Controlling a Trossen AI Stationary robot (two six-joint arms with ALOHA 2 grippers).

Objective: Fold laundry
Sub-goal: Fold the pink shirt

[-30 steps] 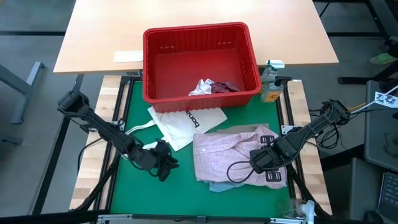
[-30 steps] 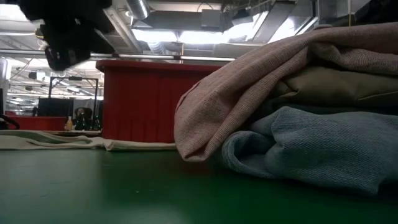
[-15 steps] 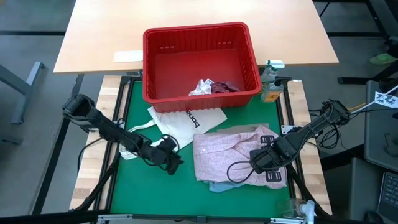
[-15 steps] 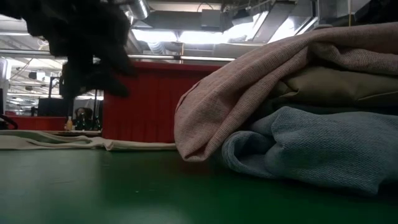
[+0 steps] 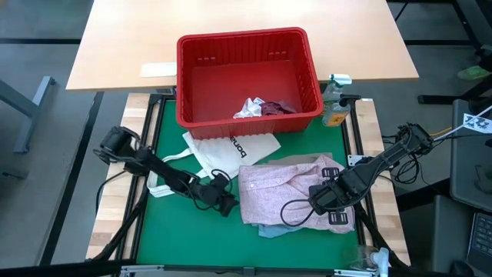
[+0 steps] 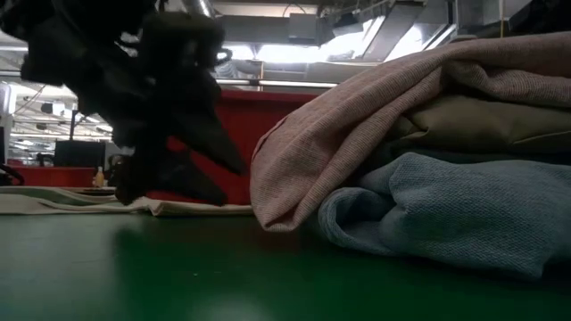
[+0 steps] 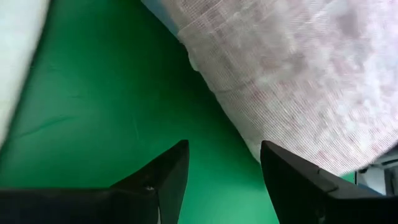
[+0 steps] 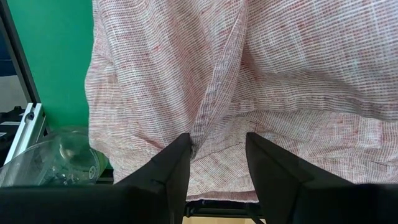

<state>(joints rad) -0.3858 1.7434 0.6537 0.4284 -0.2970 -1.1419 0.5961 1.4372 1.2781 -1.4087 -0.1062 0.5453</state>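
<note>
The laundry lies as a folded stack on the green mat. A mottled pink shirt [image 5: 288, 188] is on top, a beige piece [image 6: 473, 120] is under it, and a light blue one [image 6: 446, 209] rests on the mat. My left gripper [image 7: 224, 146] is open and low over the mat [image 5: 192, 238]. It slants down toward the pink shirt's left edge [image 7: 249, 124] and holds nothing. In the high view my left gripper [image 5: 228, 204] stands just left of the stack. My right gripper [image 8: 217, 138] hangs open above the pink shirt, pointing down.
A red slotted basket [image 5: 246, 46] stands at the far side, with a small white piece [image 5: 247, 108] and a maroon piece [image 5: 278, 108] inside. A white tote bag [image 5: 231, 154] lies between basket and stack. A spray bottle [image 5: 334, 100] stands at the basket's right.
My left gripper has moved down and toward the table's right, from over the bare mat to the pink shirt's left edge. The stack and my right gripper have kept still.
</note>
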